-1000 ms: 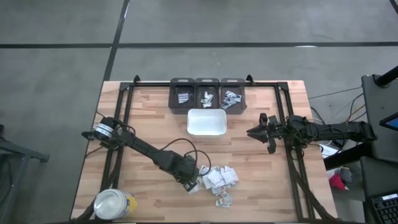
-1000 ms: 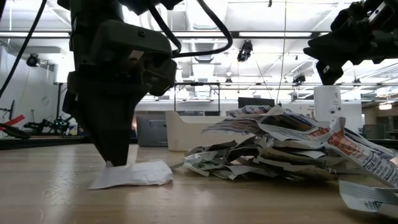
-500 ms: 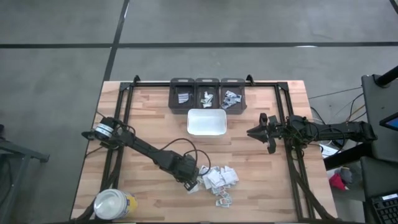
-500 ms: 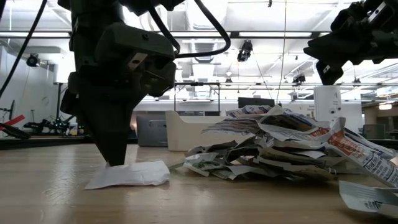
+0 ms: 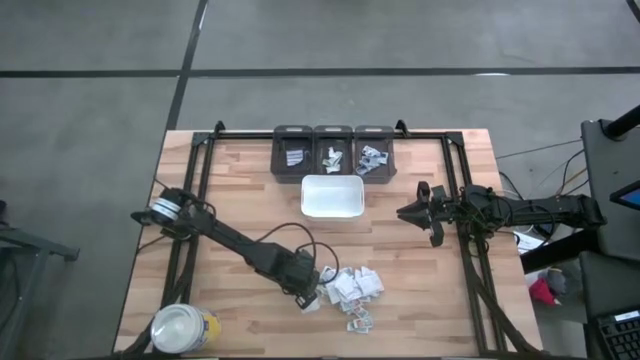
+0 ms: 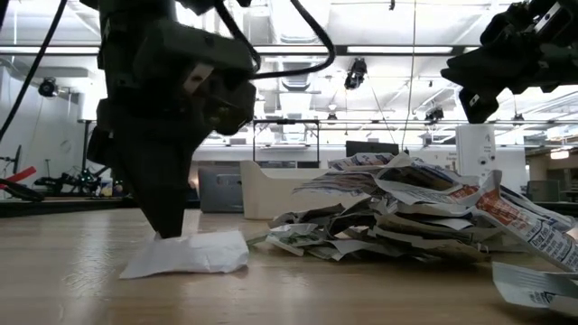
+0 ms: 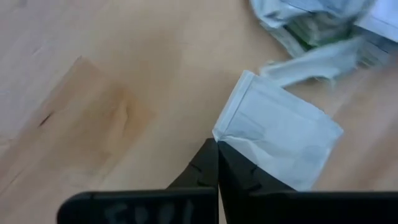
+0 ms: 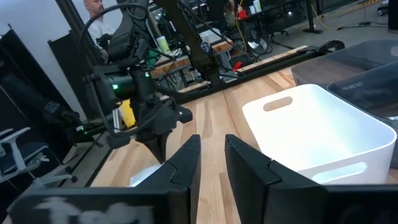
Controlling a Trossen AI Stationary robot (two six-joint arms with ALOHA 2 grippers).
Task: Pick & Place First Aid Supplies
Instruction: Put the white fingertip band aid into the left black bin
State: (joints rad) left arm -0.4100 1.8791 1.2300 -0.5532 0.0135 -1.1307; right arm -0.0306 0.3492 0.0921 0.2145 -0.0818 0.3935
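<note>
Down at the bench (image 5: 250, 190), the left gripper (image 6: 169, 233) is seen with its jaws closed on the corner of a white packet (image 6: 191, 254), which lies flat on the wood with its gripped edge slightly lifted. In the left wrist view the jaws are pressed together on the packet's edge. Just beside the packet, toward the bench's right, a pile of packets (image 5: 350, 290) is heaped, mostly white with green and red print. Farther back, a white tray (image 5: 332, 196) is set near the bench's middle, and three dark bins (image 5: 332, 150) are lined up behind it, each holding a few packets. A yellow jar (image 5: 183, 329) is stood at the front left corner. The right gripper (image 5: 404, 213) is held above the bench, just right of the tray, well apart from the pile; its jaws are parted a little, with nothing between them.
</note>
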